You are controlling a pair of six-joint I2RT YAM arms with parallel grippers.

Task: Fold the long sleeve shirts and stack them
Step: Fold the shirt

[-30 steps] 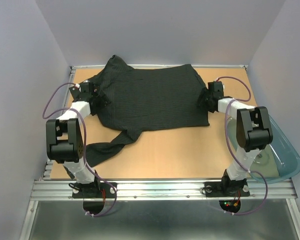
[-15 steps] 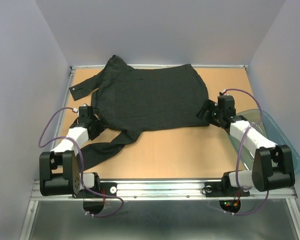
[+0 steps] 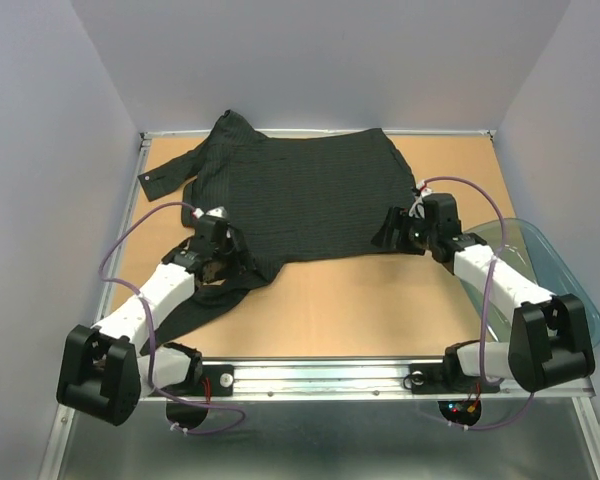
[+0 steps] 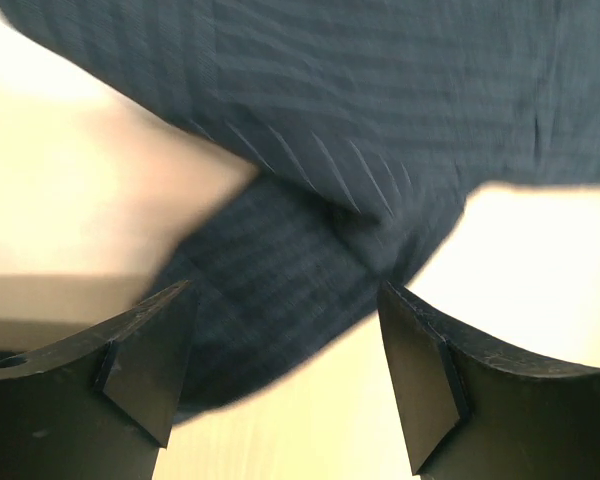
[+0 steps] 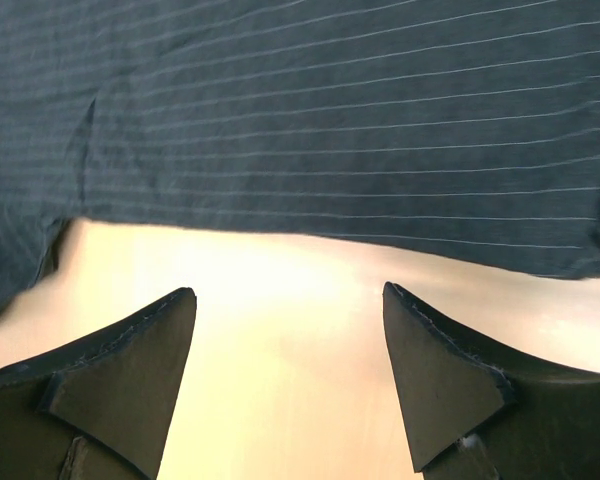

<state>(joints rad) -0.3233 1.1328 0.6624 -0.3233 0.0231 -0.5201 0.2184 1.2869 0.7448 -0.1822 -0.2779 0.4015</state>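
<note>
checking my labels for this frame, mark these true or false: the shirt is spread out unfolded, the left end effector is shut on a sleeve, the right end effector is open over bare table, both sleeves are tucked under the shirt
1. The shirt is spread out unfolded on the table. True.
2. The left end effector is shut on a sleeve. False: it is open, with the sleeve below and between its fingers, not clamped.
3. The right end effector is open over bare table. True: it sits just off the shirt's hem.
4. Both sleeves are tucked under the shirt. False: one sleeve trails toward the near left edge, and the other's cuff lies out at the far left.
</note>
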